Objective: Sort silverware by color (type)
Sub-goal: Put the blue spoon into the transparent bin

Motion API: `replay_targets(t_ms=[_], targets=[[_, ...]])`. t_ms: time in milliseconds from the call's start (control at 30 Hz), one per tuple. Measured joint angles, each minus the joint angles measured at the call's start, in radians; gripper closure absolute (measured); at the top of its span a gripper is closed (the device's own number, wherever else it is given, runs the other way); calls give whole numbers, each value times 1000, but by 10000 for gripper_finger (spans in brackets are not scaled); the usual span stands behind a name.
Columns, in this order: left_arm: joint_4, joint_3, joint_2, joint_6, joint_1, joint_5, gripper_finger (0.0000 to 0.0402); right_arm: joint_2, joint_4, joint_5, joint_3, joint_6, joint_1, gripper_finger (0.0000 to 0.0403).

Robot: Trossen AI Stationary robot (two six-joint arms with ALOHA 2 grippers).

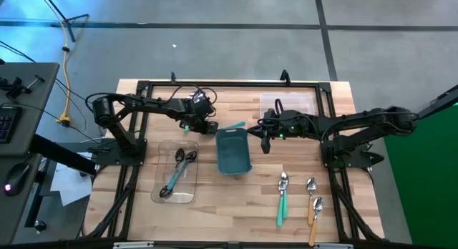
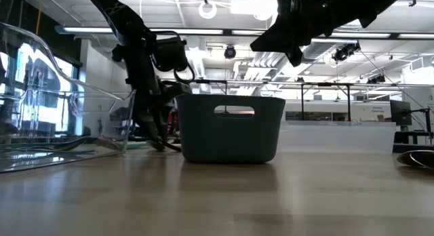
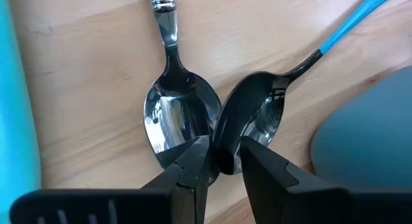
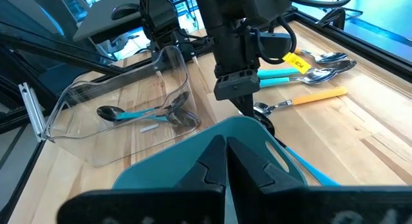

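About to be pinched at its bowl rim by the left gripper [image 3: 224, 161], the teal-handled spoon [image 3: 248, 114] trails its handle away; right gripper [image 4: 225, 161] waits shut above the bin [image 1: 232, 150].

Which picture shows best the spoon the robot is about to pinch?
The left wrist view: the left gripper is about to pinch the blue-handled spoon by its bowl. The high view shows only its handle; the right wrist view glimpses it; the low view hides it.

teal bin [image 1: 233, 152] mid-table | clear tray [image 1: 177, 174] beside it
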Motion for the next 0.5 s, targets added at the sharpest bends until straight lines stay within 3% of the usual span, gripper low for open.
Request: replay_targets(t_ms=[133, 333, 500], targets=[[2, 0, 0, 17, -1, 0, 334, 0, 0, 1, 0, -1, 0, 403], [24, 0, 0, 28, -1, 1, 392, 0, 0, 3, 0, 24, 0, 403], [23, 1, -3, 57, -1, 2, 398, 0, 0, 3, 0, 24, 0, 403]])
